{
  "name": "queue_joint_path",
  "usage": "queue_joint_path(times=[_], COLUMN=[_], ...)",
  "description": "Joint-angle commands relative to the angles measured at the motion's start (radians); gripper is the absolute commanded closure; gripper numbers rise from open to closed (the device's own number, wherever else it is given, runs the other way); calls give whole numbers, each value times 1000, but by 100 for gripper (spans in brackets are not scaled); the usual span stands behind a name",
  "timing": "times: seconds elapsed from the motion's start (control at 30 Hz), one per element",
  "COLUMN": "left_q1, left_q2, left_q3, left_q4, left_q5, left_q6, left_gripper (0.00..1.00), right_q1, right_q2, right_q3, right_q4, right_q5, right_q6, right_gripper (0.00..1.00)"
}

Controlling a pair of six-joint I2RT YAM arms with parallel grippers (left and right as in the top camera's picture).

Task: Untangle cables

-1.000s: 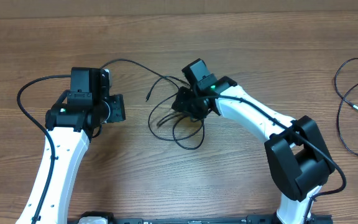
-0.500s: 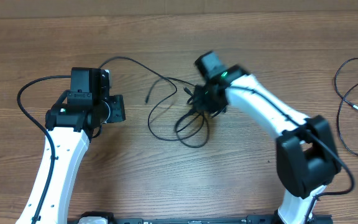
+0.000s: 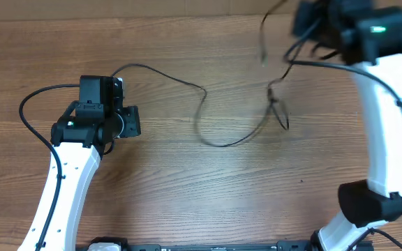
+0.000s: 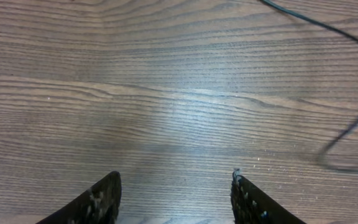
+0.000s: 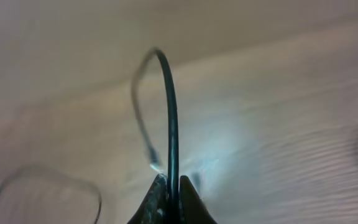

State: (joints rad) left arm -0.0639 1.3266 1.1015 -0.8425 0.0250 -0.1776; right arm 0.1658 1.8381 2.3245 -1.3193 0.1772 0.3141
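A thin black cable (image 3: 208, 104) lies stretched over the wooden table, from near my left gripper across the middle. It then rises to my right gripper (image 3: 311, 21), which is lifted high at the back right and blurred. A loose end (image 3: 262, 49) hangs below it. In the right wrist view the jaws (image 5: 171, 183) are shut on the cable (image 5: 173, 118), which arches upward from them. My left gripper (image 3: 128, 122) hovers above the table at the left. In its wrist view the fingers (image 4: 176, 186) are open and empty, with the cable (image 4: 328, 28) crossing the upper right.
The wooden table (image 3: 187, 202) fills the view. The right arm's white link (image 3: 386, 118) spans the right side and hides what lies under it. The left arm's own thick black wire (image 3: 30, 101) loops at the far left.
My right gripper has risen and swung to the back right with the cable in it. The tangled loops in the middle have pulled out into one long strand. The left arm has not moved.
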Motion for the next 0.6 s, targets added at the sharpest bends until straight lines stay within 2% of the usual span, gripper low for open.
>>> queue_joint_path(times=[0.0,0.1,0.17,0.33,0.47,0.57], left_q1=[5,5,5,5,5,5], left_q2=[-13,-13,-13,-13,-13,-13], left_q3=[18,18,18,18,18,18], left_q4=[1,1,2,4,2,1], left_q5=[0,1,1,1,1,1], left_q6=[-6,-6,-6,-6,-10,-10], left_gripper=[43,43,43,43,44,44], right_q1=[-91,-163,-195,-224,-222,-217], right_q2=[-15,-15,-15,-15,-15,-15], right_q3=[72,80,80,80,80,80], right_q4=[12,16,11,61,166,273], right_q5=[118,105,18,-301,-611,-804], right_q6=[-32,-31,-31,-31,-25,50], right_gripper=[96,96,96,96,96,96])
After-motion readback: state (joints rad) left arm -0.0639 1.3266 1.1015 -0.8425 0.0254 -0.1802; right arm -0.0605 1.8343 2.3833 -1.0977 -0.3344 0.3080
